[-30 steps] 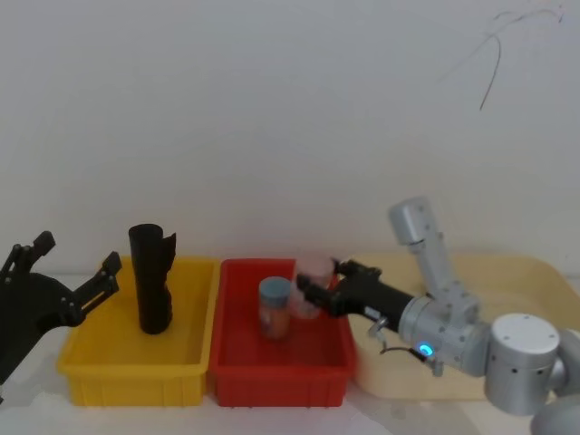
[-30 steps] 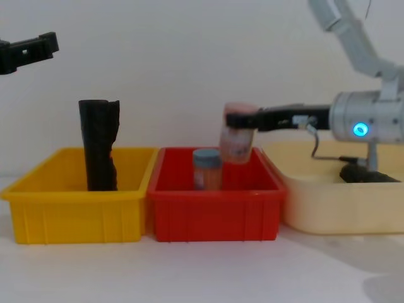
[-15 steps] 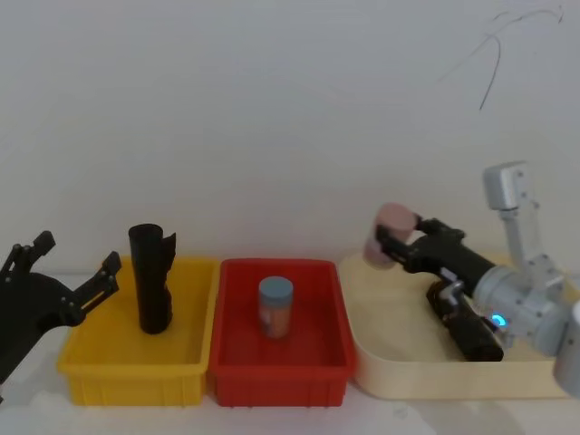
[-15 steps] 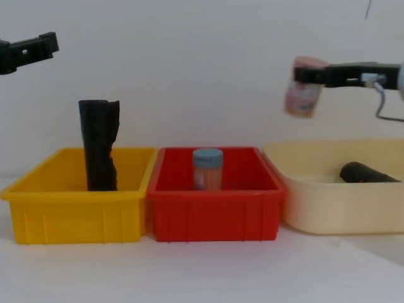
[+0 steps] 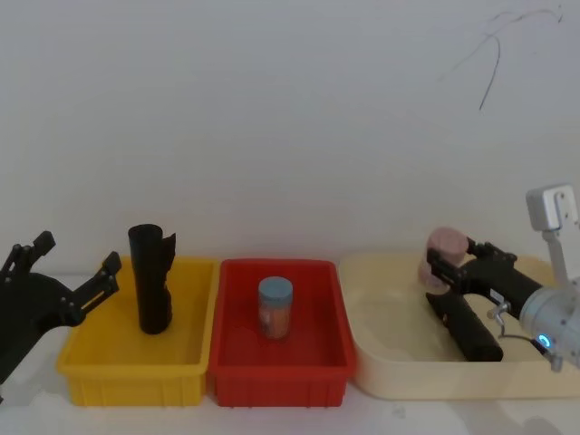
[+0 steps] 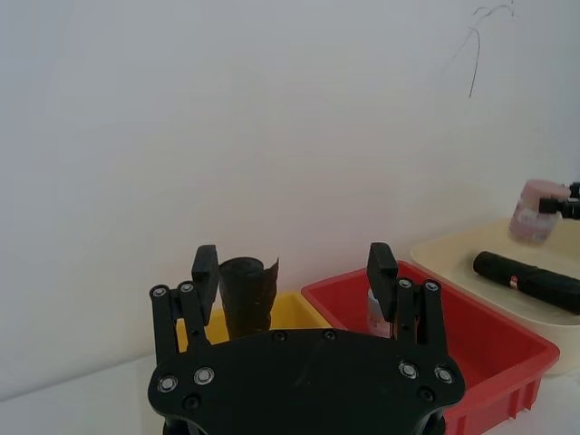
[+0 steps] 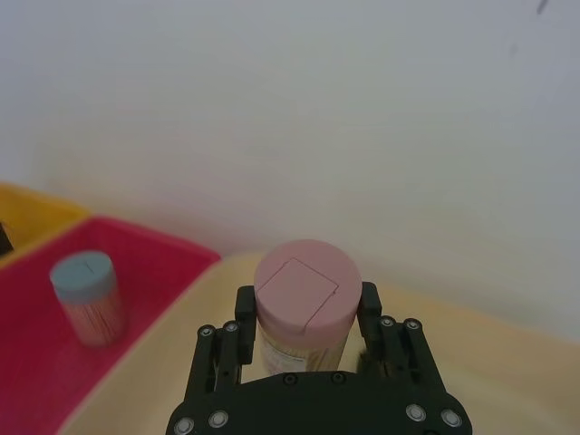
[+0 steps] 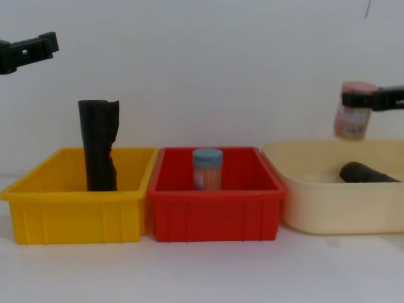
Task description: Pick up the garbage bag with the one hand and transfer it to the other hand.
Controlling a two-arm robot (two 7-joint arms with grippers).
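Black crinkly plastic is what we're after: the garbage bag (image 5: 151,281) stands upright in the yellow bin (image 5: 136,381), its top well above the rim and notched on one side. The left claw (image 5: 77,254) hovers just left of it and higher, fingers spread wide, holding nothing. From its wrist view, the roll sits between the two fingers but farther off.

Over on the right, the right claw (image 5: 444,267) is clamped on a pink-lidded jar (image 5: 444,243), held in the air over the cream tray (image 5: 399,381). A second black roll (image 5: 471,331) lies flat in that tray. A blue-lidded jar (image 5: 275,308) stands alone in the red bin (image 5: 281,381).

My read: the right claw has to drop that jar off first, since it can't receive a bag with its fingers full. It should set the jar down beside the lying roll, not on it.

For the pick, the left claw should come in level, centre the roll between its fingers and close around the upper half, above the bin wall. Thin plastic will squash, so a firm squeeze is best. A straight lift keeps it off the rim, and enough roll should stay free for the right claw.

Writing? There's a small pale mark on the lying roll and labels on both jars, all too small to read.
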